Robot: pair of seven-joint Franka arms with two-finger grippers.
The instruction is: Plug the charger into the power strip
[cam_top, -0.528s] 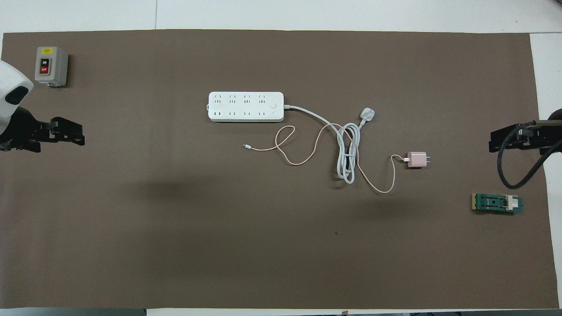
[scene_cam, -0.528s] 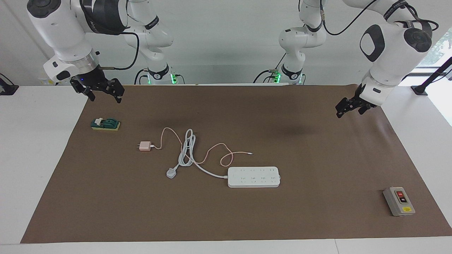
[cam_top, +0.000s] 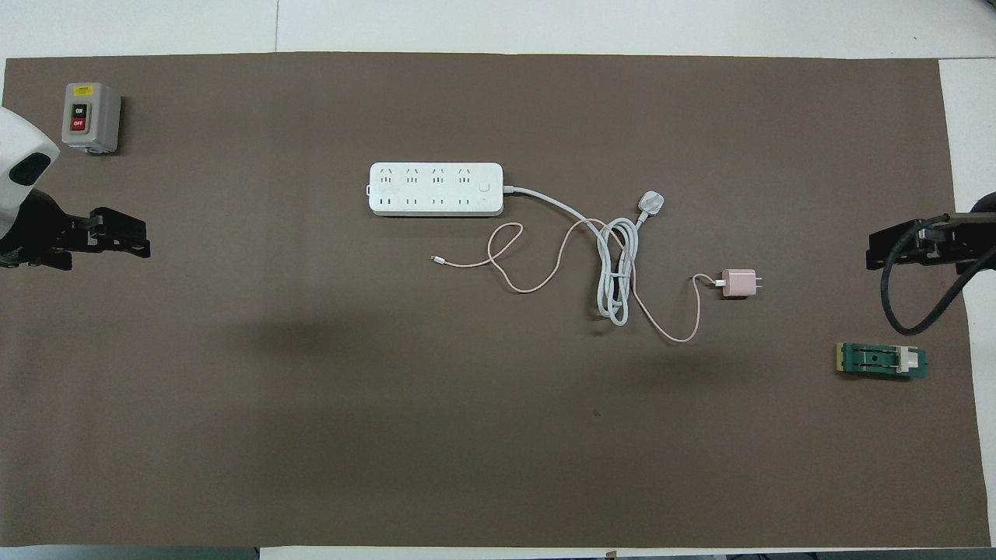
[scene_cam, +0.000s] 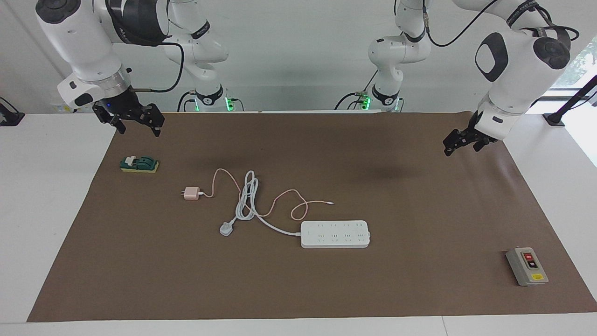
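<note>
The charger (scene_cam: 190, 193), a small pale pink cube, lies on the brown mat toward the right arm's end; it also shows in the overhead view (cam_top: 738, 282). Its thin pink cable (scene_cam: 280, 198) loops toward the power strip (scene_cam: 335, 234), a long white bar lying flat with its sockets up, also in the overhead view (cam_top: 436, 189). The strip is farther from the robots than the charger. My right gripper (scene_cam: 137, 126) hangs open and empty over the mat's edge at its own end. My left gripper (scene_cam: 454, 148) hangs open and empty over the mat's other end.
The strip's thick white cord is coiled between charger and strip and ends in a grey-white three-pin plug (scene_cam: 226, 229). A green block (scene_cam: 139, 164) lies near the right arm's end. A grey switch box (scene_cam: 527, 266) stands at the left arm's end, farthest from the robots.
</note>
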